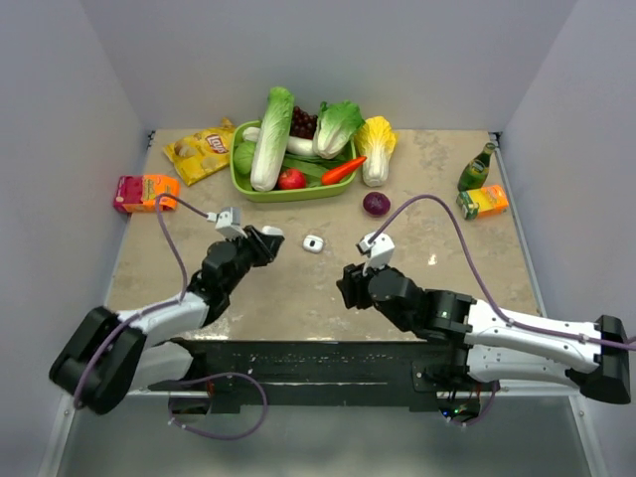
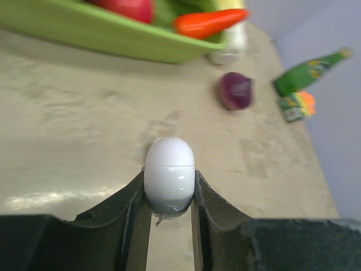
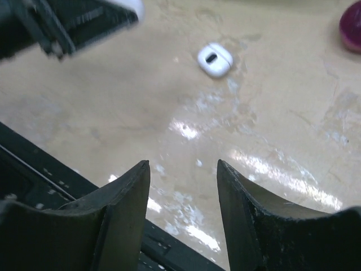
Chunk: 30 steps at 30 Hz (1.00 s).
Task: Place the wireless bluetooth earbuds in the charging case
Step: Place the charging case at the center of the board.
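Left gripper (image 2: 169, 186) clamped on a white earbud (image 2: 169, 164), with the charging case (image 1: 314, 242) lying on the counter (image 1: 298, 293) just to its right.

The jaws pinch the glossy oval bud by its sides, leaving its rounded end free. The case sits between the two arms with its dark opening facing up. The right gripper (image 3: 183, 169) hovers near the case on the right side, jaws apart and nothing between them. To do this well, I would bring the bud squarely over the dark opening, match its tilt to the socket, lower it slowly and let go only once it is seated. The case looks light and may skid, so the free gripper could steady it.
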### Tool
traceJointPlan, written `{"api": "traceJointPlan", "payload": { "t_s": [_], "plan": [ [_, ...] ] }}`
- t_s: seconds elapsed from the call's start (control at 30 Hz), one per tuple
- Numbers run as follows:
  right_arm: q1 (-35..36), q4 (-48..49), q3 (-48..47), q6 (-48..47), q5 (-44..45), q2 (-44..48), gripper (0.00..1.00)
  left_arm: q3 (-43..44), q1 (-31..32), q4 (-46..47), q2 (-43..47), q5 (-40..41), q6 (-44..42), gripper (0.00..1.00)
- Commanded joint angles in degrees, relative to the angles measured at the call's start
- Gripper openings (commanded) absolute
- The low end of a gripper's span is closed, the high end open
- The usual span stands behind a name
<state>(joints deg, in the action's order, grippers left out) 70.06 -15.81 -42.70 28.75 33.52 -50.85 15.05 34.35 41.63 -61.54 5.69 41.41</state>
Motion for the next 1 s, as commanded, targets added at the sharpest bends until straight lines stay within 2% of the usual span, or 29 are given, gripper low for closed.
{"api": "traceJointPlan", "payload": {
  "t_s": [0.0,0.1,0.2,0.4,0.43,0.47,0.53,0.57,0.73,0.77,0.87,0.97],
  "plan": [
    [-0.01,3.24,2.96,3.33,0.5,-1.44,0.54,6.37,-10.17,-4.98,-15.83,-10.3,7.63,0.0],
    [-0.01,3.68,3.41,3.5,-0.12,-1.18,0.54,9.56,-12.55,-1.74,-24.47,-13.77,7.55,0.0],
    [-0.01,4.3,3.94,3.5,-0.12,-0.31,0.55,10.88,-13.43,2.75,-29.41,-14.66,8.69,0.0],
    [-0.01,5.09,5.69,3.24,-0.47,0.84,0.55,15.09,-13.96,3.46,-35.3,-15.36,7.9,0.01],
    [-0.01,5.18,5.87,3.24,-0.47,0.67,0.56,15.27,-14.13,3.72,-35.93,-15.8,8.07,0.08],
    [-0.01,5.18,5.96,3.33,-0.47,0.58,0.56,15.53,-14.13,3.72,-36.37,-16.06,7.99,0.21],
    [-0.01,5.09,6.22,3.24,-0.38,0.14,0.56,15.36,-14.22,3.29,-37.16,-16.07,8.34,0.32],
    [-0.01,5.09,6.31,3.24,-0.47,-0.04,0.56,14.75,-14.13,2.94,-37.25,-15.98,8.43,0.4],
    [-0.01,4.3,5.96,3.06,0.5,-0.3,0.58,11.85,-14.22,-2.16,-34.09,-13.61,9.57,0.57],
    [-0.01,4.04,5.52,2.98,0.67,-0.48,0.58,10.63,-14.22,-3.73,-33.3,-13.08,9.74,0.86],
    [-0.01,3.77,5.52,3.15,0.85,-0.74,0.58,9.3,-14.66,-7.5,-30.58,-12.29,9.22,0.94],
    [-0.01,3.16,6.04,4.11,0.67,0.13,0.58,7.81,-15.19,-13.83,-22.35,-10.71,8.6,1.0]
  ]
}}
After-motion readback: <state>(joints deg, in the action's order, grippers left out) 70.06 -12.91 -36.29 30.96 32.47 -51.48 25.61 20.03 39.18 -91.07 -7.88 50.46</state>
